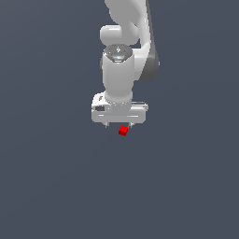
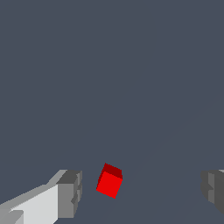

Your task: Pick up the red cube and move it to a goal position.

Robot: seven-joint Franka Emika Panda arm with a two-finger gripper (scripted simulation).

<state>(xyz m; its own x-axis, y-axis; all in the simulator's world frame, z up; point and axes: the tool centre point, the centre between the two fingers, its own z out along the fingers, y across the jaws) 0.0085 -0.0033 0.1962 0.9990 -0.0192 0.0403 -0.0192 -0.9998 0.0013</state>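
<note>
Exterior view: the scene is seen from in front of the arm and well above, looking steeply down — the white gripper (image 1: pixel 119 125) is framed mid-picture with the arm rising out past the top edge. Taken from a fair distance; most of the frame is plain grey ground (image 1: pixel 56 186).

Wrist view: shot from on the wrist, close in, aimed out past the fingertips (image 2: pixel 70 192) at the same ground, with one fingertip caught at each side.

Shared by both views — the fingertips, the red cube (image 2: pixel 109 181) between them, and the ground just around it.
</note>
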